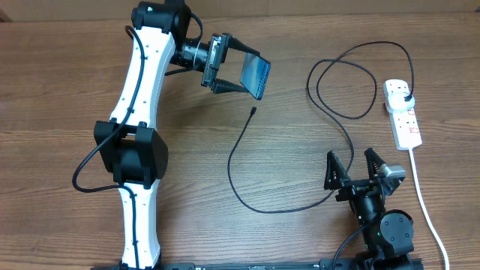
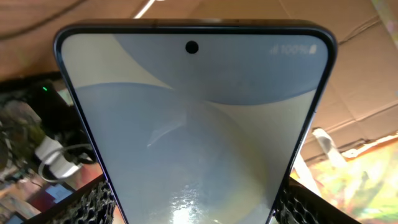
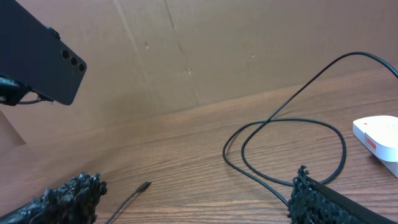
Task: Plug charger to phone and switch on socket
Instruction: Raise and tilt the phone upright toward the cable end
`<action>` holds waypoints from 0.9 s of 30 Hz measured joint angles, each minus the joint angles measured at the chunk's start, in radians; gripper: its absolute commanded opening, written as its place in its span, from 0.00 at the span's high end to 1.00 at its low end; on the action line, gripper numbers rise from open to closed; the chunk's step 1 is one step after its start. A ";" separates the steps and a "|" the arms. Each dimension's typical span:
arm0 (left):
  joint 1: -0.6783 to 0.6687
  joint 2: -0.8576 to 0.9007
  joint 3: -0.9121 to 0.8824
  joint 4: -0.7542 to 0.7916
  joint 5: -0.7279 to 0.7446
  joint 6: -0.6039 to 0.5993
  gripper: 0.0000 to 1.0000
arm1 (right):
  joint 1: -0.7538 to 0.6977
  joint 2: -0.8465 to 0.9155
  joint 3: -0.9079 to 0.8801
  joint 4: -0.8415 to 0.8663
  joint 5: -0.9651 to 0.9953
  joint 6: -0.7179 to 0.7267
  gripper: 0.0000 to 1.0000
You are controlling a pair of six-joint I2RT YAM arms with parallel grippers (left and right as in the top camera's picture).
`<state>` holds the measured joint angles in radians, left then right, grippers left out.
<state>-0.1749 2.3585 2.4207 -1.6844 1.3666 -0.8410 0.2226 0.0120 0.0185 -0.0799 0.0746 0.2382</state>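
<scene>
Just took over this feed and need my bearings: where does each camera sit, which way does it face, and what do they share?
Overhead: above the table, facing down; both arms show, left gripper holding the phone, right gripper open.
Left wrist: along its fingers, onto the phone screen.
Right wrist: low, across the table past its fingers; charger, socket.
Shared: all see the phone.

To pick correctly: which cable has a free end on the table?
The thin black charger: its connector tip lies loose. The thick white cord leaves the frame.
</scene>
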 measured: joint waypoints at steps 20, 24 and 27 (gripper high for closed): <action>0.000 0.000 0.000 -0.001 0.045 -0.073 0.59 | 0.000 0.000 0.000 0.000 0.000 0.000 0.00; 0.000 0.000 0.000 -0.001 0.045 -0.073 0.59 | 0.000 0.000 0.000 0.000 0.000 0.000 0.00; 0.000 0.000 0.000 -0.001 0.045 -0.074 0.59 | 0.000 0.000 0.000 0.000 0.000 0.000 0.00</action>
<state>-0.1749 2.3585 2.4207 -1.6852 1.4117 -0.9146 0.2226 0.0120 0.0185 -0.0799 0.0746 0.2382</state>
